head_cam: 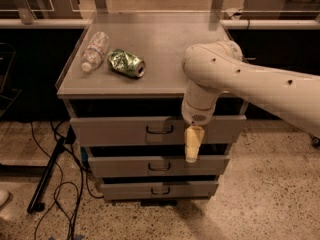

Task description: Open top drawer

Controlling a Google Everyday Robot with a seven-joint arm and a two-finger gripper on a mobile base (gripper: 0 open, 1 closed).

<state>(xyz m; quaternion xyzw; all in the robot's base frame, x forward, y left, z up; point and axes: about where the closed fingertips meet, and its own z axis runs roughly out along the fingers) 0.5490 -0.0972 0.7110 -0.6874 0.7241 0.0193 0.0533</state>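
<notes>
Camera view: top drawer (115, 130) looks closed beneath the cabinet top (165, 49), its handle (160, 129) free; gripper (191, 154) hangs pointing down just right of the handle, open-or-closed state cannot be told; judged approach step, next needs leftward alignment onto the handle.

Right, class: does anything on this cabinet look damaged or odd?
The green metal can is crumpled, lying sideways beside a toppled clear plastic bottle. The pincer hangs before the grey metal top drawer, right of its handle.
</notes>
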